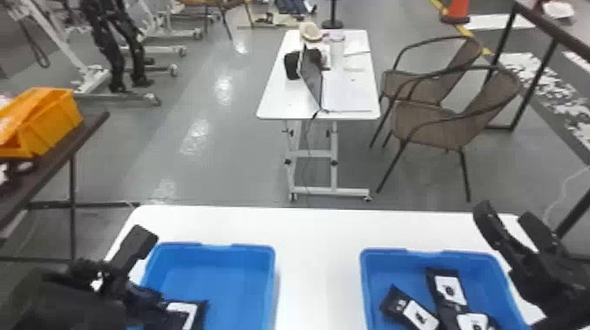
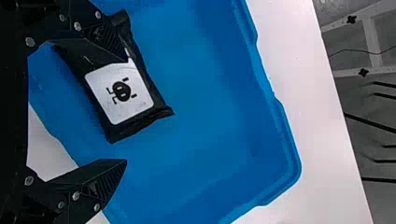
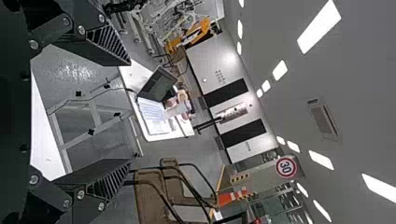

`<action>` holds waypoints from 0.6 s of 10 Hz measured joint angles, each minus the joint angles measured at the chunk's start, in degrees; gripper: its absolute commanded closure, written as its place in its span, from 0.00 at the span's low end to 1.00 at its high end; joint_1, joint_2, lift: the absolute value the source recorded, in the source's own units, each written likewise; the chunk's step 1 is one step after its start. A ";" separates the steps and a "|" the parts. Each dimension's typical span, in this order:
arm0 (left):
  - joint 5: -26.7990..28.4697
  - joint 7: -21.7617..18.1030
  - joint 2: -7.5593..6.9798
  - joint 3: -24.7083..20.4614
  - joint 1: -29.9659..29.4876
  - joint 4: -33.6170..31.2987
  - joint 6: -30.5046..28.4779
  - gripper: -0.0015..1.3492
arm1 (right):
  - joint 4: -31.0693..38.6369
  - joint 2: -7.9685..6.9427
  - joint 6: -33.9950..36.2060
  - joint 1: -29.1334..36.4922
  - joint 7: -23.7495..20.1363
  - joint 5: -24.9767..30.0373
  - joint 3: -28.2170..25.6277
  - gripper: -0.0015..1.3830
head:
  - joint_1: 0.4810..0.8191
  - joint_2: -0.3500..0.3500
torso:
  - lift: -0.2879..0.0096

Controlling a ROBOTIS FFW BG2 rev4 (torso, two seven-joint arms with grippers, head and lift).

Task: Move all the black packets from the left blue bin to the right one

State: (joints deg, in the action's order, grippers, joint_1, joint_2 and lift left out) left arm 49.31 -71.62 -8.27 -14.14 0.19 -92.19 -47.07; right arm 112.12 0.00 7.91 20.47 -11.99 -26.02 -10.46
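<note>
In the head view, my left gripper (image 1: 150,267) is over the near left part of the left blue bin (image 1: 263,250), beside a black packet (image 1: 198,313) with a white label. The left wrist view has this gripper (image 2: 126,111) open, one finger overlapping the packet (image 2: 161,113) and the other apart from it; nothing is clamped. Black packets (image 1: 439,277) lie in the near part of the right blue bin (image 1: 368,267), some overlapping. My right gripper (image 1: 507,213) stands open and raised beside that bin's right side; in its wrist view the gripper (image 3: 130,112) has nothing between its fingers.
Both bins stand on a white table (image 1: 318,237), with a strip of tabletop between them. Farther off are a second white table (image 1: 274,105) with a laptop, wicker chairs (image 1: 439,118), and a dark table at the left with an orange bin (image 1: 52,123).
</note>
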 measured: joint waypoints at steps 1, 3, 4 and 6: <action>1.38 -0.02 -0.12 -0.43 0.00 0.20 -0.11 0.22 | -0.06 0.00 0.00 0.00 -0.05 -0.35 0.05 0.22 | 0.63 0.67 | 0.97; 4.23 0.06 -0.46 -0.93 0.03 1.30 -0.13 0.22 | -0.49 0.00 0.00 -0.14 -0.14 -1.11 0.18 0.22 | 0.63 0.71 | 0.97; 5.27 0.21 -0.66 -1.37 0.42 2.80 0.41 0.21 | -0.66 0.00 0.00 -0.22 -0.32 -1.41 0.22 0.22 | 0.63 0.73 | 0.97; 5.65 2.44 -1.07 -1.48 1.66 6.39 2.41 0.22 | -1.12 0.00 0.00 -0.52 -1.02 -1.86 0.26 0.22 | 0.63 0.75 | 0.97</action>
State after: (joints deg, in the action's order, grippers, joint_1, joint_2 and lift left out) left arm 54.96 -69.18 -9.35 -15.62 1.85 -85.80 -44.65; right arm 111.00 0.00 7.91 19.95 -13.01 -27.88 -10.20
